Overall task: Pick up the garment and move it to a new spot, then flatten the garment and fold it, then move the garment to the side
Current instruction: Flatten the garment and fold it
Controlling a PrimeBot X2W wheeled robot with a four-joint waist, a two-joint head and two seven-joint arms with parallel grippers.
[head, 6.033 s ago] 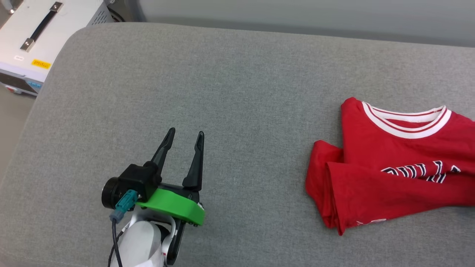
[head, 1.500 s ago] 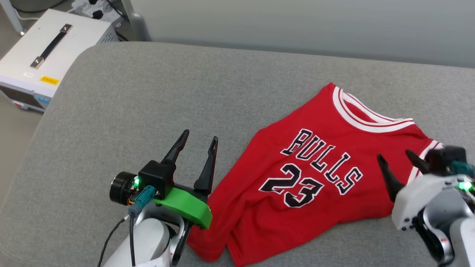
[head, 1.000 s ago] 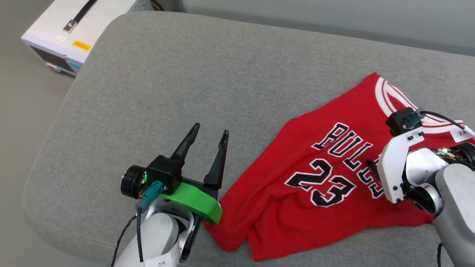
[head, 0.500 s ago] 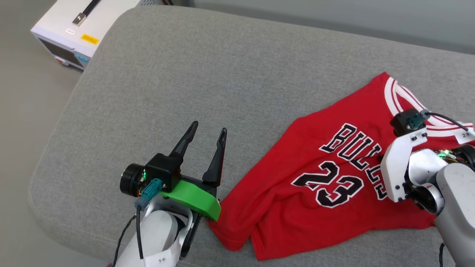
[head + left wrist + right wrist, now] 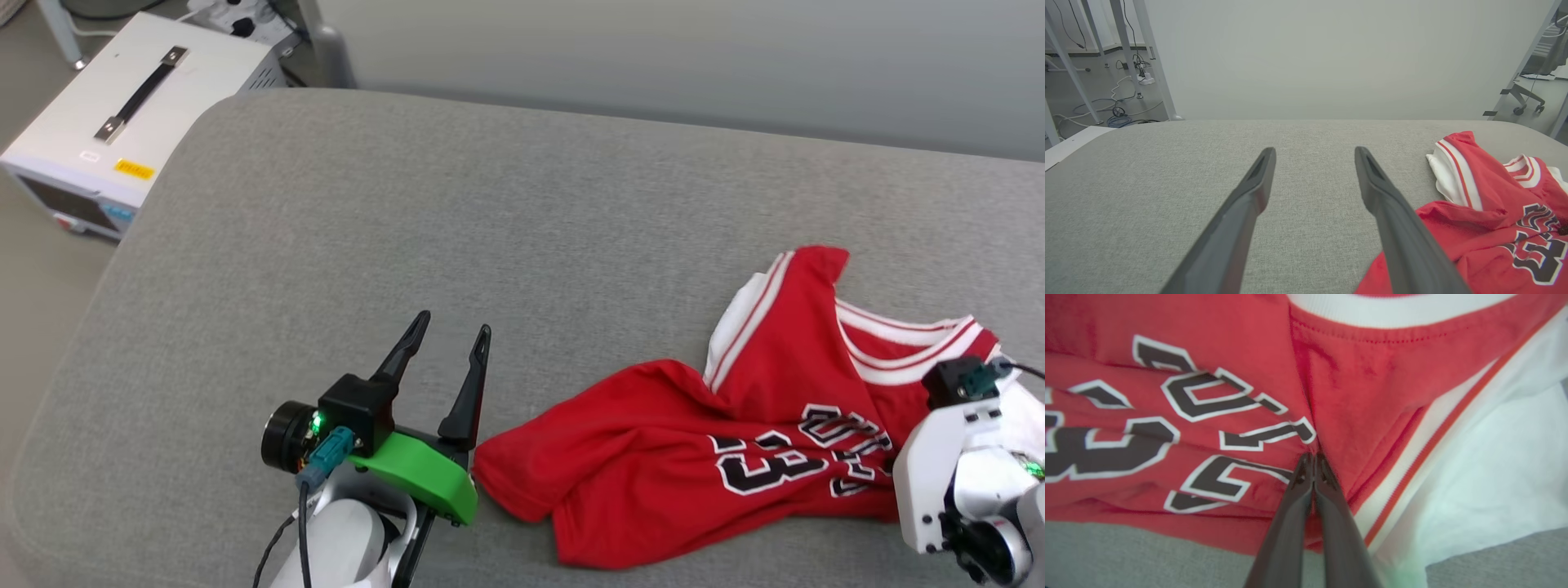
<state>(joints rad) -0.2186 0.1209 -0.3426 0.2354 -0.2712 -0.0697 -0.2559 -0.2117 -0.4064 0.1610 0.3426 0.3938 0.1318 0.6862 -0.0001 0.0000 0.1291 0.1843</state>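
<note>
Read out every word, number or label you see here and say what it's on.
"23": black with white outline, on the front of the red garment.
Lettering above it on the garment: crumpled into folds, not readable.
Yellow sticker on the white box: too small to read.

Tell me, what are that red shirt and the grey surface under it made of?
Red shirt: looks like soft, matte knit cloth; it bunches into folds, and a line of stitching shows close up. Grey surface: seems woven upholstery fabric over padding, matte, with a fine flecked weave and rounded edges.
</note>
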